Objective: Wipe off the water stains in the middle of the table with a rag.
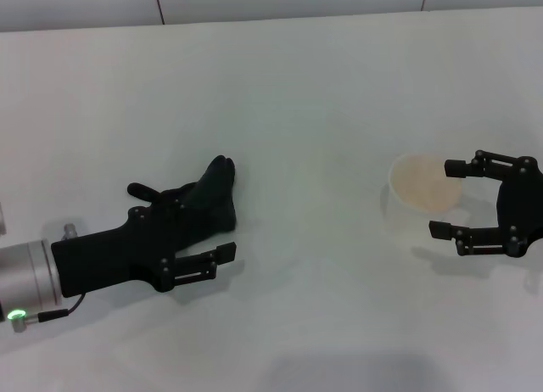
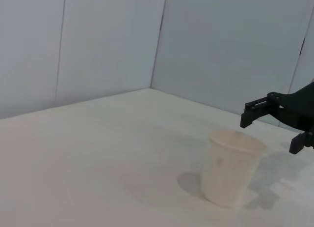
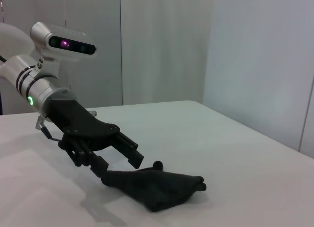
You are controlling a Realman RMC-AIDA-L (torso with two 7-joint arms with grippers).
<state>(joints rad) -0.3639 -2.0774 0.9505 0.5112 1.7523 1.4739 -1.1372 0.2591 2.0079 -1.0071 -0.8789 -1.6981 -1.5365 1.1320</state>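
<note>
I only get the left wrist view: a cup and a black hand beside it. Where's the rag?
Observer: The rag lies on the table, on the robot's left side, well apart from the cup.
Operator: Is anything holding it?
Observer: Not gripped. The left hand is open, with its fingers at the rag's near end.
Operator: Anything inside the cup?
Observer: From above its inside looks pale orange; I can't tell whether that is liquid. The right hand is open beside it.
</note>
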